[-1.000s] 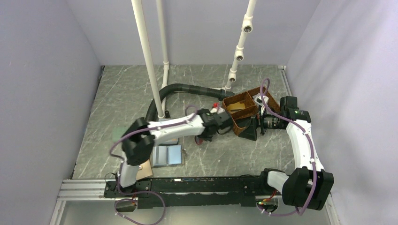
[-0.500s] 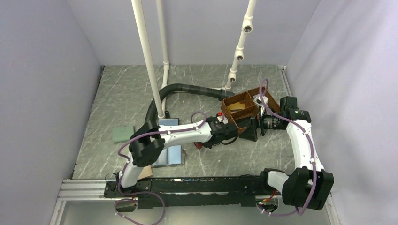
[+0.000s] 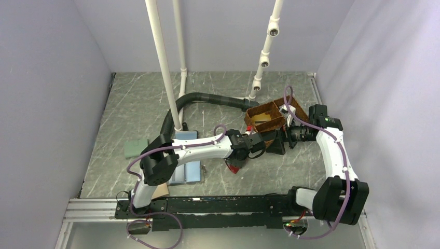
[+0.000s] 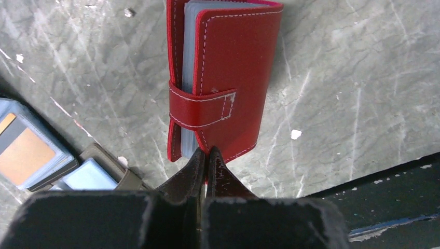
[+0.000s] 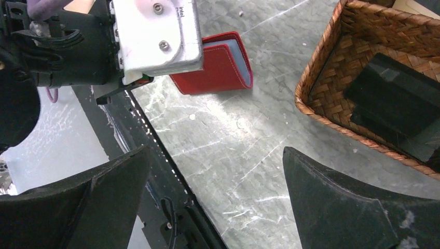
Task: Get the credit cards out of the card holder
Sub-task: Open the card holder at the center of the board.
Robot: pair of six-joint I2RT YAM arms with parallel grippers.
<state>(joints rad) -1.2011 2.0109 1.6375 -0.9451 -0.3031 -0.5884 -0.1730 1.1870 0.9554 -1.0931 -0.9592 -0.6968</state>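
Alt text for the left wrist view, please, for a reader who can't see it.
A closed red card holder, strap fastened, is held above the grey marbled table, with the left gripper shut on its near edge. A blue wallet with a tan panel sits at lower left, beside another wallet.

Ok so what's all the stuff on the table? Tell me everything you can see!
card holder: one, red, strapped shut by its tab, held tilted above the table by the left gripper
tan-panel wallet: one, blue with dark frame, near the left arm
pale blue wallet: one, beside the tan-panel wallet
green pad: one, green, left side
basket: one, brown woven, right of middle
black block: one, inside the basket
hose: one, black and ribbed, curving across the back
pipes: three, white, upright at the back
table: one, grey marble
left gripper: one, black, shut on the card holder's near edge
right gripper: one, black, open, over bare table beside the basket
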